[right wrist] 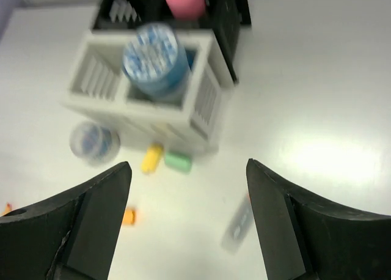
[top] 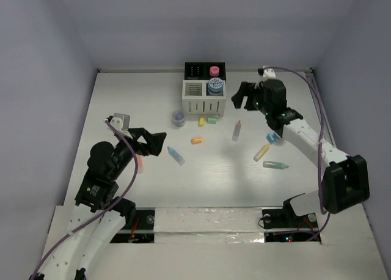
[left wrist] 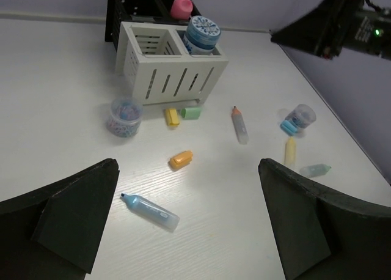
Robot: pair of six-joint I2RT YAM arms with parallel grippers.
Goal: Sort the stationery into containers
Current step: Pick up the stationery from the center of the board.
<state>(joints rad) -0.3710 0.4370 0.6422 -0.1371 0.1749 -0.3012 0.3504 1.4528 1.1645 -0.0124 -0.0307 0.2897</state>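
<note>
Blue-white roll [top: 214, 85], pink stub [top: 214, 71] upright inside organiser [top: 195, 98]

Left arm [top: 105, 165] folded, jaws spread, right arm [top: 305, 136] outstretched, jaws parted

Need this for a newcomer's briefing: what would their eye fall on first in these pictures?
The four-bin organiser at the far middle of the table, with a blue-white roll sticking out of its right white bin and a pink stub in the black bin behind. Before it lies scattered stationery, such as an orange stub and a blue pen-like tube, flanked by the open left gripper and right gripper.
</note>
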